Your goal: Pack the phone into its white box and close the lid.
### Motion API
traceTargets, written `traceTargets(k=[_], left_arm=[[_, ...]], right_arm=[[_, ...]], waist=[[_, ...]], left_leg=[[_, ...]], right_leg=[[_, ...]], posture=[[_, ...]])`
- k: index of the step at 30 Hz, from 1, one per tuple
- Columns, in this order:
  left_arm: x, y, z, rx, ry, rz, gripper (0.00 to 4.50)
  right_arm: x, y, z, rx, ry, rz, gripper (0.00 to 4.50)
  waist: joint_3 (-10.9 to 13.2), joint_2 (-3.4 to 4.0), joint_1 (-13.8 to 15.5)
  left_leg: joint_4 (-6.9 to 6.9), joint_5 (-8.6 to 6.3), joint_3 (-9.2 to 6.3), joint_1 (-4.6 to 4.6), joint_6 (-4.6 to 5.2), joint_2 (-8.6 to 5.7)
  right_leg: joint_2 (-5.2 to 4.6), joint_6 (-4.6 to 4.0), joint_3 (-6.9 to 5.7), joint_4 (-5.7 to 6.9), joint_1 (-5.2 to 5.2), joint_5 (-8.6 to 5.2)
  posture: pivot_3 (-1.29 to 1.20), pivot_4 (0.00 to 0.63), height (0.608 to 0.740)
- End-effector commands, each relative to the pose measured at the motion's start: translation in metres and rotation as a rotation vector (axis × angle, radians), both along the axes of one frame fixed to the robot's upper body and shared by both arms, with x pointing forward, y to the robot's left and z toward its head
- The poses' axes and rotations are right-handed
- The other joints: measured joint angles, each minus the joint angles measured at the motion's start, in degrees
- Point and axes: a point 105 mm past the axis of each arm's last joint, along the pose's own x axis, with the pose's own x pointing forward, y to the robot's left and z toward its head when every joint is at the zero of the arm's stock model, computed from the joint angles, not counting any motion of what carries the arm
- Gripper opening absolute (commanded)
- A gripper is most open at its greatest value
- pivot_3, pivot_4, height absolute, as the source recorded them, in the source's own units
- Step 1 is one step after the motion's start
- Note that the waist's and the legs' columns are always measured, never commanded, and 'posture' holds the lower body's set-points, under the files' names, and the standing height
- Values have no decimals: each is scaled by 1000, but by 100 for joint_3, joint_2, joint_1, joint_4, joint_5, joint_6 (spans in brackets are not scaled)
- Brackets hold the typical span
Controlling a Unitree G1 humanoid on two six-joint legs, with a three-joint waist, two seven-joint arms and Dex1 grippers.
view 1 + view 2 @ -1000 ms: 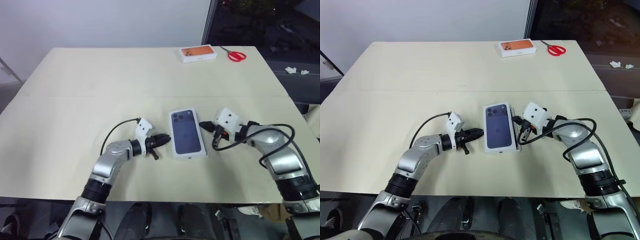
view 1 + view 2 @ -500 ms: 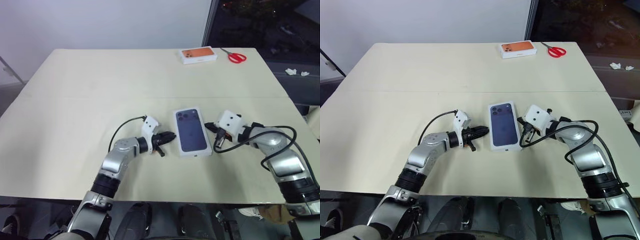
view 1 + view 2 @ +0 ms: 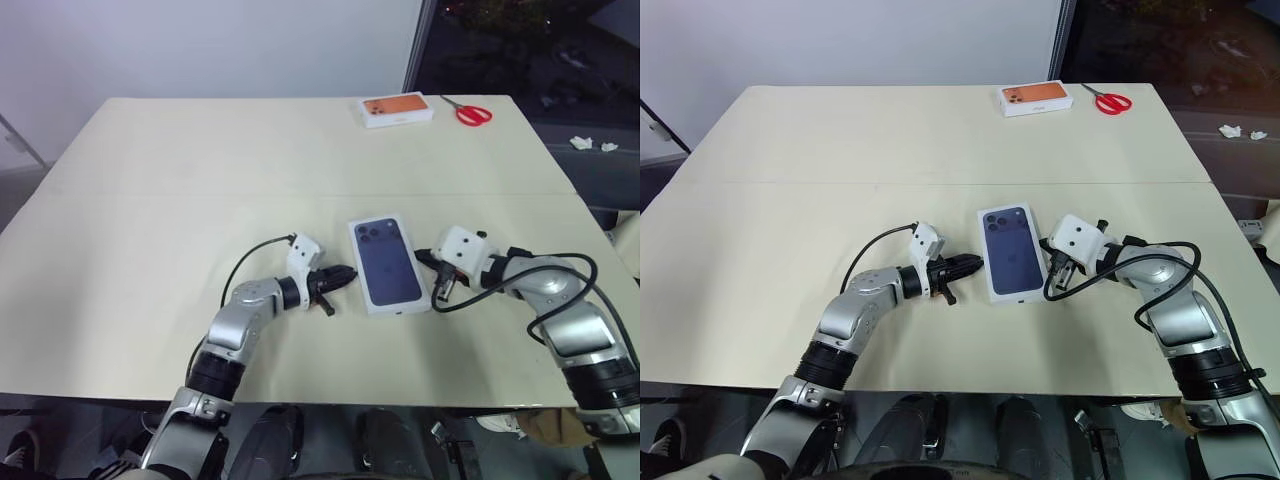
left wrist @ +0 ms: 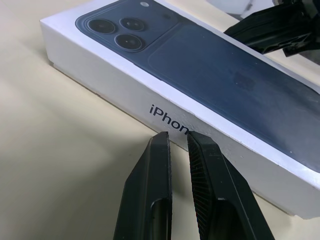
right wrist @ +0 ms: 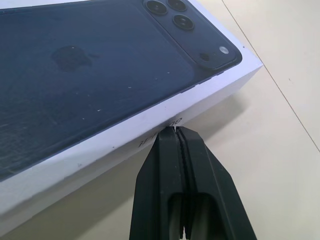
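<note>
Lid seated flat on the table, printed dark blue phone facing up, camera cluster at the far end. Sits near the table's front edge, between the two arms. Box beneath and phone hidden by the lid; contents cannot be told.

Left gripper level on the lid's left side, tips pointing at the white side wall. In the left wrist view, fingers nearly together with a thin gap, holding nothing, tips just at the printed lettering on the wall; contact cannot be confirmed.

Right gripper on the lid's right side, angled down and inward. In the right wrist view, fingers pressed fully together, gripping nothing, tips at the lid's long white wall, touching or just beside it.

Second white box with orange phone picture at the table's far edge, well apart. Red-handled scissors just beside it toward the right corner. Black cable looping from the left wrist camera.
</note>
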Motion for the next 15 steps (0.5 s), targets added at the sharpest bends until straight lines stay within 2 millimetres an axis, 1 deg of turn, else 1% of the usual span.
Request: traceTargets(k=[1,4,6,8,11,15], left_arm=[[-4,-18,25,-63,-87,-59,664],[-6,-19,22,-47,-94,-64,664],[-7,-20,24,-66,-75,-61,664],[-9,-21,19,-28,-92,-71,664],[-8,-22,17,-47,-68,-59,664],[-8,-22,17,-45,-64,-60,664]], right_arm=[[-2,10,5,8,-15,53,53],[-4,12,3,9,-4,57,53],[-6,15,1,12,2,62,53],[-6,16,-1,12,8,63,53],[-4,13,-5,-26,4,44,53],[-2,6,-5,-38,-2,22,53]], waist=[[0,0,0],[0,0,-2],[0,0,-1],[0,0,0],[0,0,1],[0,0,1]], left_leg=[[0,0,0,0,0,0],[0,0,0,0,0,0],[0,0,0,0,0,0],[0,0,0,0,0,0],[0,0,0,0,0,0],[0,0,0,0,-1,0]], right_leg=[[0,0,0,0,0,0],[-1,0,0,0,0,0],[0,0,0,0,0,0],[-1,0,0,0,0,0],[-1,0,0,0,0,0],[0,0,0,0,0,0]], posture=[[0,150,740],[0,150,740],[0,150,740],[0,150,740],[0,150,740],[0,150,740]])
